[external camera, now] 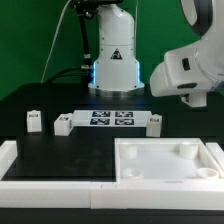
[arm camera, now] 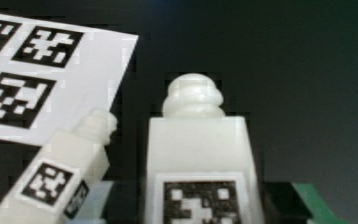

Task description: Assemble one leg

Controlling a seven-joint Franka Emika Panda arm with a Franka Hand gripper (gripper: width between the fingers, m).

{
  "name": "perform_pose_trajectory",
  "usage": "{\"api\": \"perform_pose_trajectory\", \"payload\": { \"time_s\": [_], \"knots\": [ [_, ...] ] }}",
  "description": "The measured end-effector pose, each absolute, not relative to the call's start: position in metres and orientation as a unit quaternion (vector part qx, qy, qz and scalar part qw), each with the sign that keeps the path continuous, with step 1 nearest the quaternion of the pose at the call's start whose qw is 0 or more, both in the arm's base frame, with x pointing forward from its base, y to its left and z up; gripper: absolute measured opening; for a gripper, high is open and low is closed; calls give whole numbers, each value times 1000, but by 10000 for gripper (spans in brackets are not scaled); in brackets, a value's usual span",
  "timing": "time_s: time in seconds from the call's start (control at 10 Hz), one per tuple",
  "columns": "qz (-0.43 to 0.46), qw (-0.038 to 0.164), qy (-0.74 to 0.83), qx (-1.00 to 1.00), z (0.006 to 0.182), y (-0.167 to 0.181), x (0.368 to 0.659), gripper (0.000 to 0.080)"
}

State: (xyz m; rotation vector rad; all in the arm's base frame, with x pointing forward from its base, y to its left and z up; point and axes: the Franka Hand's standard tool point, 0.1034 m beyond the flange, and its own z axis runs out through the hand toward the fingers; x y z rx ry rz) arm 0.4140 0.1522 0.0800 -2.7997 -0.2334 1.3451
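In the wrist view a white leg (arm camera: 197,150) with a black-and-white tag and a rounded peg end stands large in the middle. It sits between the dark fingers (arm camera: 322,205) of my gripper (arm camera: 197,208), which is shut on it above the table. A second leg (arm camera: 69,165) lies lower, next to the marker board (arm camera: 43,60). In the exterior view the arm's white wrist (external camera: 186,68) hangs high at the right. The jaws and the held leg are partly hidden there. Three legs rest on the table: two at the left (external camera: 33,120) (external camera: 62,124), one right of the marker board (external camera: 153,122).
The marker board (external camera: 110,119) lies mid-table. The large white square panel (external camera: 170,162) lies at the front right. A white raised border (external camera: 15,165) runs along the front left. The robot base (external camera: 113,60) stands at the back centre.
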Motion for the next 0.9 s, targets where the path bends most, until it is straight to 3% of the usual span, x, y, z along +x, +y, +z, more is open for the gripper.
{"api": "perform_pose_trajectory", "payload": {
  "time_s": [0.3,0.5,0.9],
  "knots": [
    [284,19,-65,-956,83,145,428,287],
    [190,24,-37,-981,107,123,449,287],
    [-6,37,-57,-998,123,118,483,287]
  ]
}}
